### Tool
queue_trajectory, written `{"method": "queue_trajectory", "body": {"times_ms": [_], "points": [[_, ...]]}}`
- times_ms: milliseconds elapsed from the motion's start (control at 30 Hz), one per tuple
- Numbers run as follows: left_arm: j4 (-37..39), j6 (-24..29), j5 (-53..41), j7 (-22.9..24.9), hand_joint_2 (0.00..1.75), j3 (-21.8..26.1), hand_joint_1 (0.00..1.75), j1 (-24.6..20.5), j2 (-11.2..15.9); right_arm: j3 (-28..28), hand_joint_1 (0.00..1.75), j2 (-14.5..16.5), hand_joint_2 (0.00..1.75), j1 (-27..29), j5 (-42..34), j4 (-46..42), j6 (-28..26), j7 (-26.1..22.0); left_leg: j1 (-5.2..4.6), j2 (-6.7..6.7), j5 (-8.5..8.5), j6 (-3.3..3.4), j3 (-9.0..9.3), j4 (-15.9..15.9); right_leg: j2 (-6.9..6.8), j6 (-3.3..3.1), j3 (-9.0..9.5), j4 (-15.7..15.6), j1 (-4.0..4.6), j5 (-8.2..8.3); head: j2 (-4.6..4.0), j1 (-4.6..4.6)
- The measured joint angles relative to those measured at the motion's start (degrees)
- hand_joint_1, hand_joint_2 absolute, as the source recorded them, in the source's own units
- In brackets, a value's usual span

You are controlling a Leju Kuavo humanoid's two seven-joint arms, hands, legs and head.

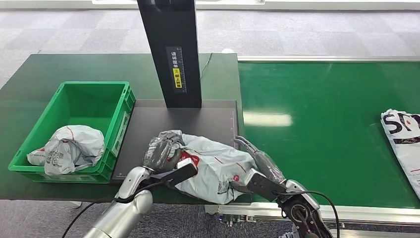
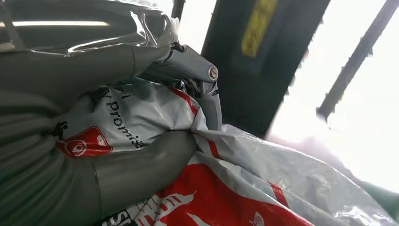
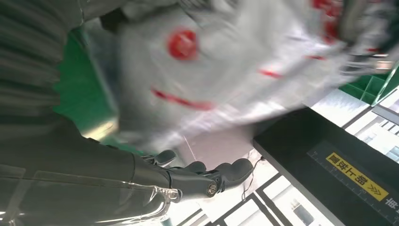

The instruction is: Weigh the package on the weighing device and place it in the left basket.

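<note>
A grey plastic package [image 1: 213, 166] with red print is held up over the black weighing plate [image 1: 198, 119], near its front edge. My left hand [image 1: 163, 151] grips the package's left end; in the left wrist view its thumb [image 2: 141, 169] and fingers [image 2: 193, 66] pinch a fold of the package [image 2: 244, 188]. My right hand [image 1: 260, 163] lies against the package's right side with its fingers stretched out. The right wrist view shows those fingers [image 3: 188, 176] straight beside the blurred package [image 3: 226, 70]. The green basket [image 1: 91, 84] stands left of the plate.
A crumpled grey bag [image 1: 69, 148] lies in the basket. The scale's black post [image 1: 171, 49] rises at the back of the plate. A green conveyor belt [image 1: 322, 129] runs to the right, with another printed package [image 1: 403, 139] at its far right edge.
</note>
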Motion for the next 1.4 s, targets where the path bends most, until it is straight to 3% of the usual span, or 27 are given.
{"method": "queue_trajectory", "body": {"times_ms": [100,300,467,600,767,1100,1400], "points": [[-6.68,6.12,0.12,-0.6,1.75,2.47,1.75,3.19,0.14,-0.38,0.0,-0.21,1.75,0.54,-0.37,-0.7,0.38,-0.19,0.03,0.02,0.0,0.0,-0.14,0.0,0.03,0.0,-0.16,0.01,0.03,0.0,0.01,0.01],[-15.29,13.28,0.35,-3.98,1.75,5.62,1.75,7.77,0.13,-0.39,0.0,-0.61,1.75,0.55,-1.16,-0.78,0.79,-0.75,0.02,0.02,0.0,0.0,-0.31,0.0,0.05,0.0,-0.29,0.01,0.04,-0.01,0.01,0.01],[-18.62,17.79,-3.25,-4.58,1.75,7.15,1.75,8.7,0.02,-0.29,0.0,-0.84,1.75,0.61,-1.52,-0.78,0.67,-0.89,0.02,0.01,0.0,0.0,-0.31,0.0,0.05,0.0,-0.29,0.0,0.02,0.0,0.01,0.01],[-20.34,18.32,-6.95,-3.41,1.75,8.67,1.75,8.3,0.11,-0.2,0.0,-1.2,1.75,0.98,-1.75,-0.78,0.47,-1.15,0.02,0.01,0.0,-0.01,-0.3,0.0,0.05,0.0,-0.3,0.0,0.03,0.0,0.01,0.01],[-19.78,18.32,-12.36,-0.43,1.75,11.35,1.75,4.47,0.75,0.01,0.0,-1.62,1.75,1.19,-1.8,-0.78,-0.05,-1.51,0.04,0.01,0.02,-0.02,-0.3,0.0,0.05,-0.01,-0.3,0.01,0.05,0.0,0.01,0.02],[-12.38,19.78,-15.9,2.71,1.75,17.44,1.75,-7.28,3.85,0.34,0.0,-2.15,1.75,1.18,-1.85,-0.76,-0.19,-1.7,0.04,0.02,0.05,-0.04,-0.31,0.0,0.05,-0.02,-0.3,0.02,0.05,0.02,0.02,0.0],[-5.45,19.93,-18.59,7.49,1.75,24.06,1.75,-13.54,5.8,0.99,0.0,-3.22,1.75,1.24,-1.93,-0.74,-0.37,-1.92,0.04,0.02,0.06,-0.05,-0.34,0.0,0.06,-0.02,-0.36,0.02,0.06,0.03,0.02,0.01]]}}
